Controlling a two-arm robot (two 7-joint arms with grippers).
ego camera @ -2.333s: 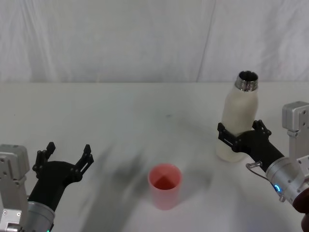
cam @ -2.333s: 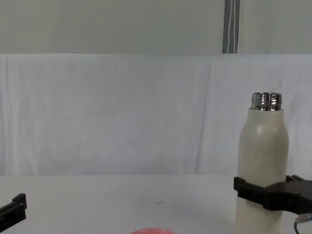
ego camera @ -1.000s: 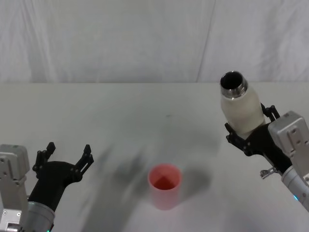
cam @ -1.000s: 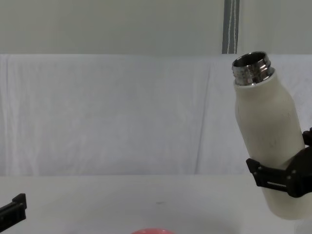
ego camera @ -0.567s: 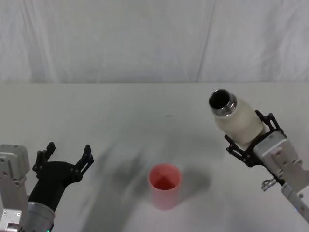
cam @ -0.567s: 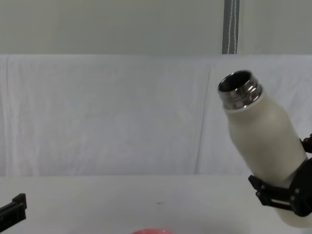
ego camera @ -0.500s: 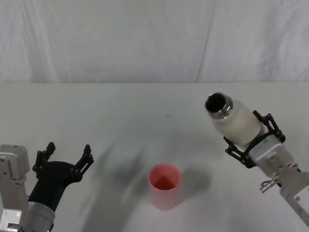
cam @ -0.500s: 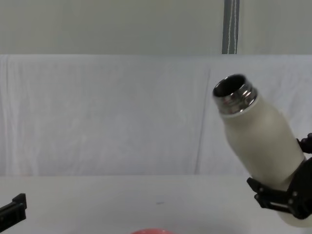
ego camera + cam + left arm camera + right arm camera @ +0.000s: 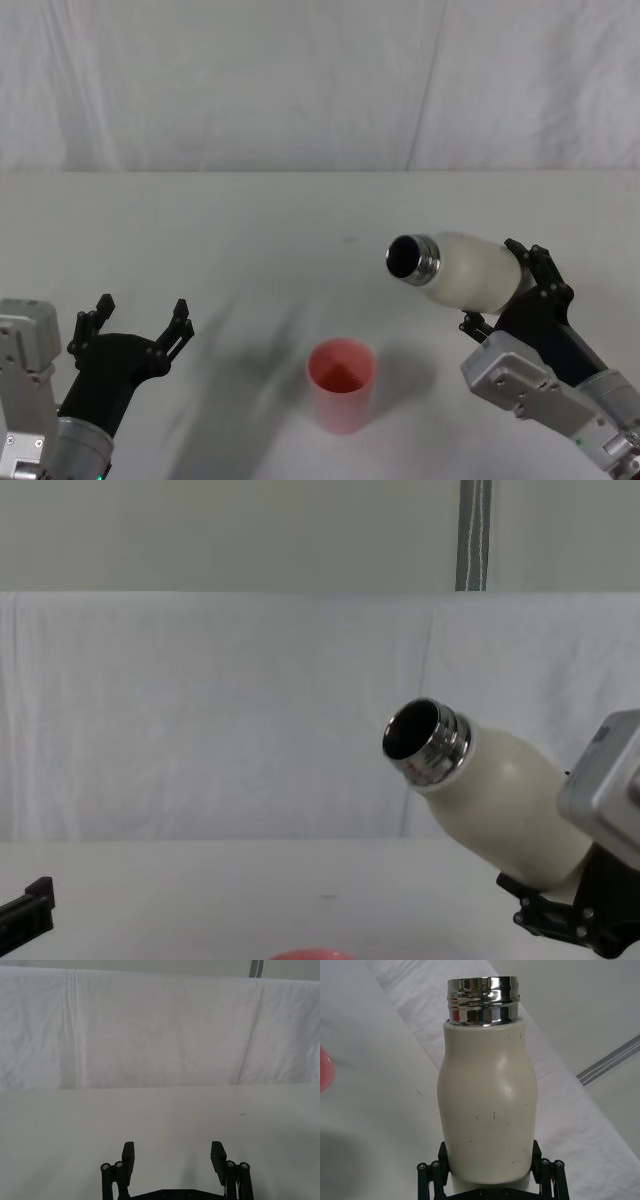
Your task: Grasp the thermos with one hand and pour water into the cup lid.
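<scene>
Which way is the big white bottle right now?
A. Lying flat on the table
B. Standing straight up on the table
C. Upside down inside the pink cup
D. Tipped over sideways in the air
D. The right gripper holds the thermos off the table, tilted with its steel neck pointing toward the cup lid.

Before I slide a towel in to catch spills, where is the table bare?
Bare behind the cup lid up to the backdrop, and between it and the open left pincer. Crowded at right, where the right pincer tilts the thermos.

Cream thermos [image 9: 468,268] tilted, open steel neck toward upright pink cup lid [image 9: 341,385].
</scene>
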